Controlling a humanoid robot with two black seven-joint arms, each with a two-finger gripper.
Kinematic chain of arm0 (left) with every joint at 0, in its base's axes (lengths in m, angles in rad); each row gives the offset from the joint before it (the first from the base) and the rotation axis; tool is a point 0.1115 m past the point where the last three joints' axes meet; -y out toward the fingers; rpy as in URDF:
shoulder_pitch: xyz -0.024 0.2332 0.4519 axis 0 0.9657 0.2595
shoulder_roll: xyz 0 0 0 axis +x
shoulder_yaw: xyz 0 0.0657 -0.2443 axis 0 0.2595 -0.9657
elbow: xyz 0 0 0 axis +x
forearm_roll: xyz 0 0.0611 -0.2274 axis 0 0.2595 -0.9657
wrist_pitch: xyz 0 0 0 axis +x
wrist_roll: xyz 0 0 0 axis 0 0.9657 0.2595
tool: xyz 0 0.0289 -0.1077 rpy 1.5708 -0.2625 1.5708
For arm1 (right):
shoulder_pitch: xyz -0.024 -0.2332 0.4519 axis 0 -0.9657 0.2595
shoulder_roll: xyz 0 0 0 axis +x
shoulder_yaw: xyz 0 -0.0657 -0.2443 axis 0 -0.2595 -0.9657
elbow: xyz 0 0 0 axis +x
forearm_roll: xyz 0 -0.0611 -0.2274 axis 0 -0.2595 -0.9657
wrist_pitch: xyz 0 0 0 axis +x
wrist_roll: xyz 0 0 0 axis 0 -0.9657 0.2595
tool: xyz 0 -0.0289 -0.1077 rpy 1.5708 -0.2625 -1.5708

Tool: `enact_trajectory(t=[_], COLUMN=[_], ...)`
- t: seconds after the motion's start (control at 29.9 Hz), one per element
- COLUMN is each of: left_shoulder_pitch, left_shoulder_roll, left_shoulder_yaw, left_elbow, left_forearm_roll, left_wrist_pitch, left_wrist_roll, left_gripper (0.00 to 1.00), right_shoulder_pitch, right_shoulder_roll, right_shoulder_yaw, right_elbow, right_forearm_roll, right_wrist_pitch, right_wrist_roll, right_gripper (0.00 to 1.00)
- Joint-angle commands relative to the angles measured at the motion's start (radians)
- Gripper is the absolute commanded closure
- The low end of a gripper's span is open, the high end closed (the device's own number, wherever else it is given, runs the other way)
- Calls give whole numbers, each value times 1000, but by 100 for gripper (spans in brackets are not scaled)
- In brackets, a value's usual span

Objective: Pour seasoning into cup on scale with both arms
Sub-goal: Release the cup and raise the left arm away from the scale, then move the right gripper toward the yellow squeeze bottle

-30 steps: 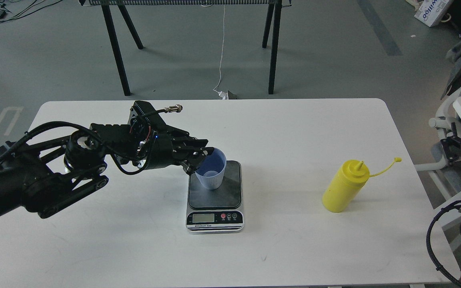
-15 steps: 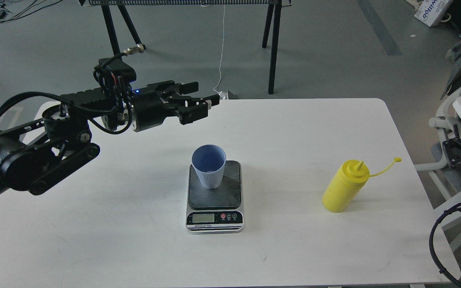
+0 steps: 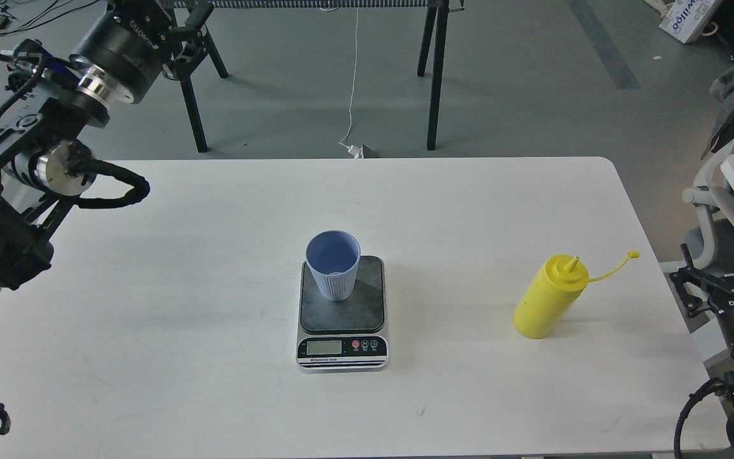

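The light blue cup (image 3: pixel 334 264) stands upright on the back left part of the dark platform of the scale (image 3: pixel 342 312), at the table's middle. The yellow seasoning bottle (image 3: pixel 548 296) stands on the table to the right, leaning a little, its cap hanging off on its tether. My left gripper (image 3: pixel 182 25) is raised high at the top left, far from the cup; its fingertips are out of view past the top edge. My right gripper (image 3: pixel 687 291) is off the table's right edge, right of the bottle, empty, with its fingers spread.
The white table (image 3: pixel 214 382) has rounded corners. Black stand legs (image 3: pixel 434 76) and a white cable stand on the floor behind it. A white chair or cart (image 3: pixel 724 185) is at the right. My left arm's elbow and cable loop (image 3: pixel 86 185) hang over the table's back left corner.
My left gripper let go of the cup, rose and swung back up to the top left. The cup stayed on the scale. My right gripper came further into view at the right edge.
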Motion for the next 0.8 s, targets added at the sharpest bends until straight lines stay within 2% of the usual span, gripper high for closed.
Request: enact_trajectory(t=[0.0,0.07,0.27,0.47,0.77], left_shoulder_pitch=[1,5,62,67,63], left_shoulder_roll=[-56,-77,-86,-92,-85], left_shoulder_yaw=[-7,-7,-30,-33,-33], left_elbow=[186,219,208,208,207], left_forearm_roll=[-226,-271,-282,-280,-279], left_wrist_pitch=[-139,-157,-156,-153,-143], left_wrist_roll=[8,14,13,16,16], left_gripper=[0,0,0,0,0], right_shoulder_pitch=[-100,-143,-239,-223,-127], right_shoulder_roll=[32,51,85,190,235], right_shoulder_yaw=[-33,-59,-134,-169,-171], right_elbow=[83,124,181,181,137], right_forearm_roll=[1,-2,-23,-134,-138], right_wrist_pitch=[0,0,0,0,0], right_wrist_roll=[1,4,9,13,16], right_gripper=[0,0,0,0,0])
